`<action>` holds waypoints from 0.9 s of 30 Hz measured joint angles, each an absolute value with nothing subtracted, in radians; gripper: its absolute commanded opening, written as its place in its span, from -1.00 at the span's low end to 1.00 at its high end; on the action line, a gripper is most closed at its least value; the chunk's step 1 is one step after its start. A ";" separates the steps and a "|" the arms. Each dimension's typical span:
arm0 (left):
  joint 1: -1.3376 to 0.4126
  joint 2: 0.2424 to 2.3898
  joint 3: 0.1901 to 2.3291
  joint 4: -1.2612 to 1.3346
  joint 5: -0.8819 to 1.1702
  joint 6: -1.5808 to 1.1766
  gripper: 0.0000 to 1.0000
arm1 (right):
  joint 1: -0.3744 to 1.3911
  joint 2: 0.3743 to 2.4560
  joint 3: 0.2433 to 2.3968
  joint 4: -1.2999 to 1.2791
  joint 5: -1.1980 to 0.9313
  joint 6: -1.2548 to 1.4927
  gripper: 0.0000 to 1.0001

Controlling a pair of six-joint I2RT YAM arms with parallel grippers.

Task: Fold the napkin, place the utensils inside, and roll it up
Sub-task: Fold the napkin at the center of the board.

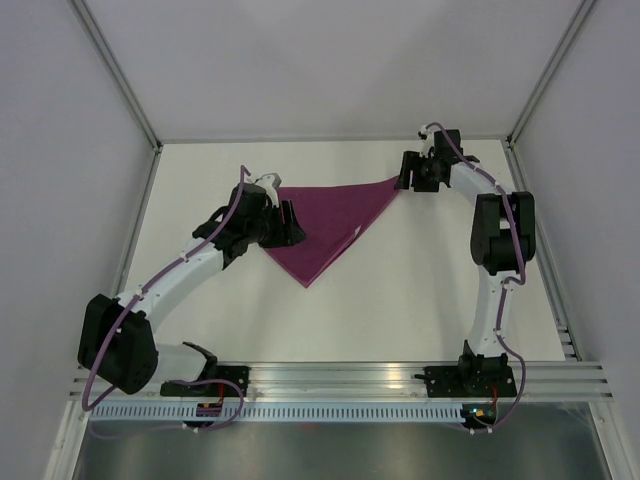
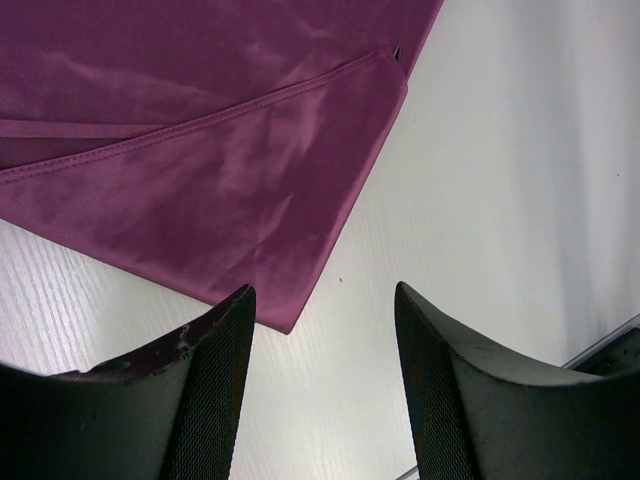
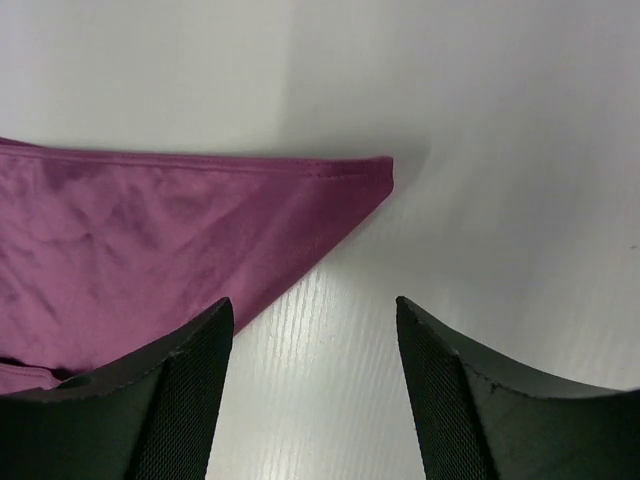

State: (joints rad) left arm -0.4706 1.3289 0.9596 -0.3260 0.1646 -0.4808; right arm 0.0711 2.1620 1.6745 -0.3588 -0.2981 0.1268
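The plum-purple napkin [image 1: 325,225] lies flat on the white table, folded into a triangle with its point toward the near edge. My left gripper [image 1: 290,222] hovers over the napkin's left corner, open with nothing between its fingers. In the left wrist view the folded cloth [image 2: 200,170] lies just ahead of the open left gripper [image 2: 322,290], with one hemmed layer lying over another. My right gripper [image 1: 404,172] sits at the napkin's far right corner. In the right wrist view that corner [image 3: 150,240] lies free on the table, ahead of the open right gripper [image 3: 313,301]. The utensils are out of view.
White walls with aluminium posts [image 1: 115,65] close in the table at the left, back and right. A metal rail [image 1: 340,375] carrying both arm bases runs along the near edge. White table surface [image 1: 400,290] lies between the napkin and the rail.
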 measured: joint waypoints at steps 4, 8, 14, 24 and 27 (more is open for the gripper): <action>-0.471 1.329 0.958 -0.321 0.167 -0.481 0.25 | 0.045 2.219 1.676 -0.375 -0.381 0.192 0.55; -0.471 1.329 0.954 -0.316 0.168 -0.481 0.25 | 0.023 2.249 1.694 -0.356 -0.455 0.256 0.57; -0.471 1.329 0.942 -0.316 0.168 -0.481 0.25 | 0.006 2.289 1.721 -0.302 -0.508 0.350 0.51; -0.471 1.329 0.942 -0.316 0.168 -0.481 0.25 | 0.004 2.355 1.770 -0.236 -0.520 0.440 -0.09; -0.471 1.329 0.942 -0.317 0.168 -0.481 0.25 | 0.004 2.361 1.770 -0.230 -0.518 0.452 -0.35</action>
State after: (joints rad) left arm -0.4706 1.3289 0.9421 -0.3168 0.1677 -0.4808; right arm 0.0044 2.3608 1.7699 -0.2302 -0.5179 0.4519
